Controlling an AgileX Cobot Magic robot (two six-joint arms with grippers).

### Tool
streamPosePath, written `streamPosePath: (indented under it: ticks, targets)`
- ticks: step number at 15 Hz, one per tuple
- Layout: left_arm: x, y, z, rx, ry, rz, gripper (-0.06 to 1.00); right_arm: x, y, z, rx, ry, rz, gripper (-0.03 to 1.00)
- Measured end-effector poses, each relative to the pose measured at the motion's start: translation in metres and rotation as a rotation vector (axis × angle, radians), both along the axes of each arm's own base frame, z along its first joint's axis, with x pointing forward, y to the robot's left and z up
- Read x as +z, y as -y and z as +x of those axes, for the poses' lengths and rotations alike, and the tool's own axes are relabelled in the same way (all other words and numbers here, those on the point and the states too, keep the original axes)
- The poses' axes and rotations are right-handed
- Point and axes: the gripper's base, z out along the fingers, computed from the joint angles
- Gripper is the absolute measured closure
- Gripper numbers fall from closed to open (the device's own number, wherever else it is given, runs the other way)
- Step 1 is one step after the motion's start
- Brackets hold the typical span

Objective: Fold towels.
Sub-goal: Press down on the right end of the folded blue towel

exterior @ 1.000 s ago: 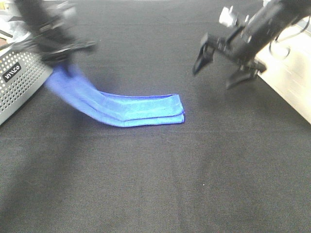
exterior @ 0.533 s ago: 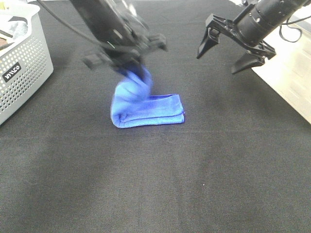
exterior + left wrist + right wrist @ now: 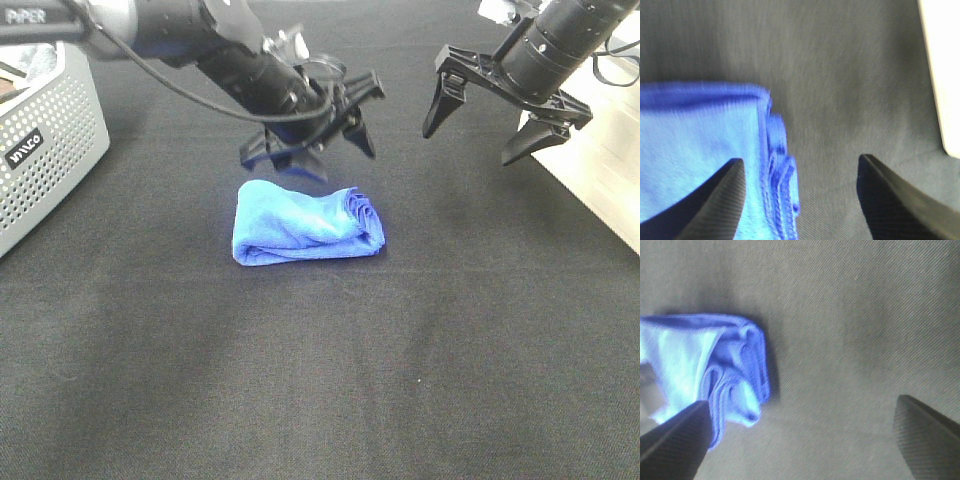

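Observation:
A blue towel (image 3: 305,223) lies folded into a small thick packet on the black table, its layered edges facing right. My left gripper (image 3: 330,143) hovers open just above the towel's far edge, holding nothing. In the left wrist view the towel (image 3: 705,155) lies below the open fingers (image 3: 715,210). My right gripper (image 3: 482,125) hangs open and empty in the air to the right of the towel. The right wrist view shows the towel's layered end (image 3: 715,375) off to one side of the spread fingers (image 3: 925,440).
A grey perforated basket (image 3: 45,150) stands at the left edge. A white surface (image 3: 600,180) borders the black table (image 3: 350,380) on the right.
My left gripper carried the towel's long left end rightward over the rest, folding it in half, then let go. The right gripper drifted slightly right.

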Motion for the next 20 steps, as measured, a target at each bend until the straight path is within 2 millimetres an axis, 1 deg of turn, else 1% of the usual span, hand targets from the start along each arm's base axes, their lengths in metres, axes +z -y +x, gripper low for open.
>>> streamPosePath:
  ticks: [1, 3, 5, 6, 7, 9, 11, 12, 13, 14, 15, 17, 18, 19, 20]
  targets:
    - [0.008, -0.007, 0.003, -0.001, 0.029, 0.012, 0.32, 0.000, -0.001, -0.001, -0.001, -0.010, 0.016, 0.05]
    - [0.033, -0.039, 0.014, 0.019, 0.118, 0.078, 0.32, 0.002, -0.008, -0.004, 0.029, -0.037, 0.093, 0.05]
    - [0.055, -0.075, 0.021, 0.042, 0.160, 0.151, 0.32, 0.009, -0.025, -0.009, 0.111, -0.051, 0.293, 0.05]
    - [0.062, -0.088, 0.022, 0.051, 0.158, 0.176, 0.32, 0.011, -0.034, -0.013, 0.153, -0.048, 0.401, 0.05]
    - [0.066, -0.101, 0.021, 0.056, 0.132, 0.192, 0.32, 0.010, -0.051, -0.018, 0.213, -0.027, 0.537, 0.06]
    - [0.068, -0.104, 0.018, 0.046, 0.102, 0.198, 0.32, 0.000, -0.081, -0.022, 0.277, -0.017, 0.658, 0.08]
    - [0.069, -0.104, 0.017, 0.044, 0.099, 0.199, 0.32, -0.026, -0.108, -0.025, 0.318, -0.050, 0.710, 0.08]
    - [0.069, -0.104, 0.016, 0.041, 0.093, 0.200, 0.32, -0.040, -0.115, -0.024, 0.323, -0.065, 0.721, 0.08]
    - [0.070, -0.105, 0.016, 0.036, 0.092, 0.209, 0.32, -0.056, -0.117, -0.022, 0.308, -0.077, 0.718, 0.08]
    - [0.070, -0.106, 0.014, 0.026, 0.085, 0.232, 0.32, -0.075, -0.114, -0.017, 0.281, -0.080, 0.685, 0.08]
    - [0.069, -0.107, 0.014, 0.020, 0.077, 0.242, 0.32, -0.085, -0.111, -0.015, 0.272, -0.081, 0.650, 0.08]
    - [0.069, -0.107, 0.013, 0.015, 0.069, 0.249, 0.32, -0.100, -0.098, -0.010, 0.268, -0.067, 0.551, 0.08]
    - [0.069, -0.107, 0.013, 0.015, 0.068, 0.250, 0.32, -0.104, -0.091, -0.007, 0.264, -0.060, 0.509, 0.08]
    - [0.069, -0.107, 0.013, 0.015, 0.068, 0.250, 0.32, -0.104, -0.091, -0.007, 0.264, -0.060, 0.509, 0.08]
    - [0.069, -0.107, 0.013, 0.015, 0.068, 0.250, 0.32, -0.108, -0.082, -0.004, 0.250, -0.052, 0.470, 0.08]
